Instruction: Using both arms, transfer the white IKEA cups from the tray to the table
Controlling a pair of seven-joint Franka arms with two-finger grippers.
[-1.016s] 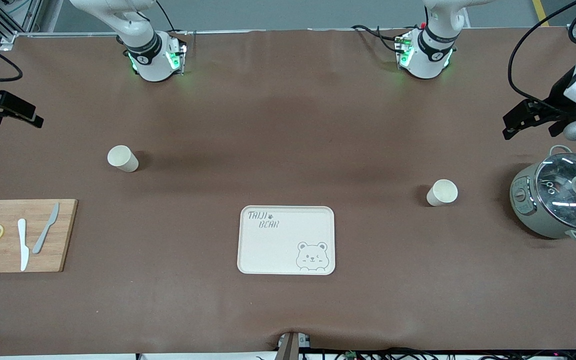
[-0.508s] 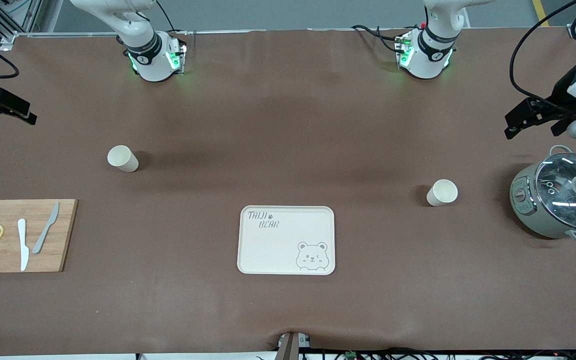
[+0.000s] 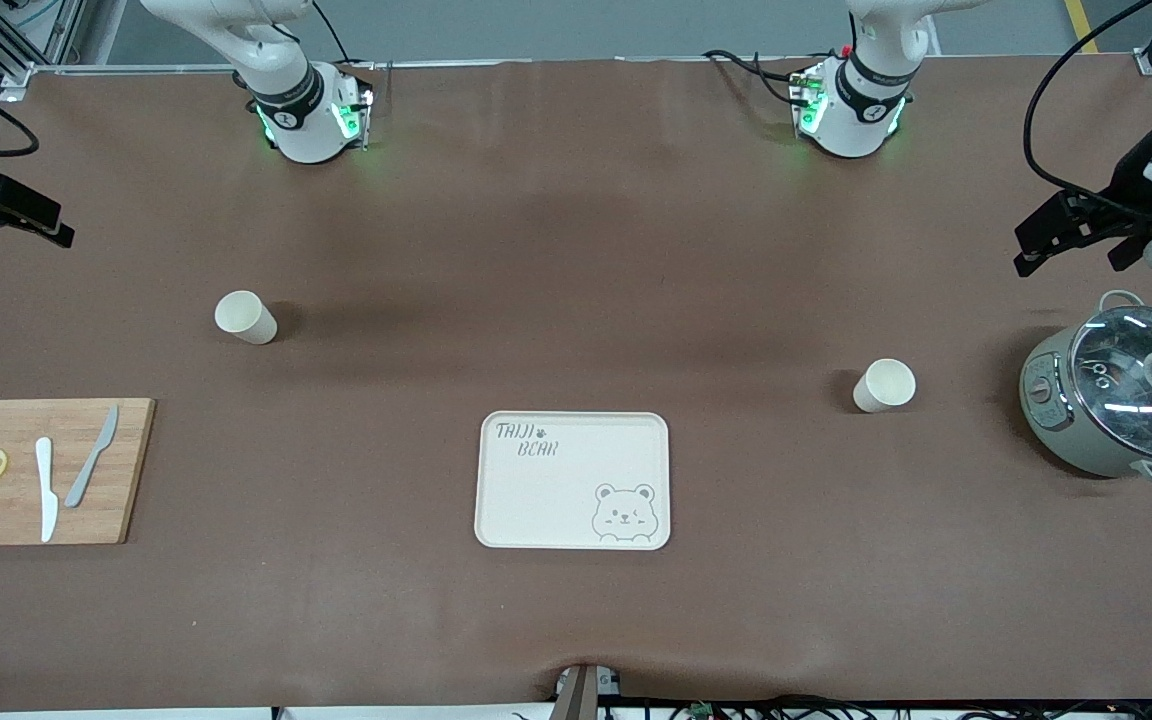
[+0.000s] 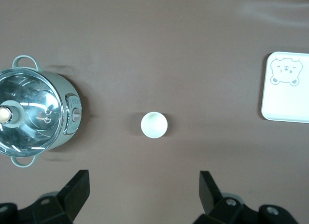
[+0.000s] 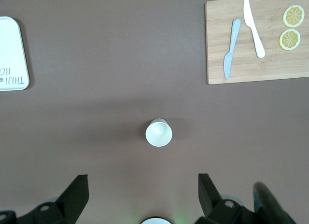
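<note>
Front view: the tray lies bare on the counter, its bear drawing uncovered. One white cup stands toward the right arm's end, the other white cup toward the left arm's end, both farther from the camera than the tray and well apart from it. The left pincer hangs near the rice cooker; the right pincer hangs at the counter's edge. Over the last second only the right pincer has drifted slightly outward, away from the cups, which have not moved. The arms are now holding still.

Left wrist view: the pincer's fingers stand wide apart, holding nothing, high above its cup, whose hollow shows from above, with the cooker's glass lid beside it.

Right wrist view: empty spread fingers frame the other cup; the cutting board, with two knives and lemon slices, shows plainly.
</note>
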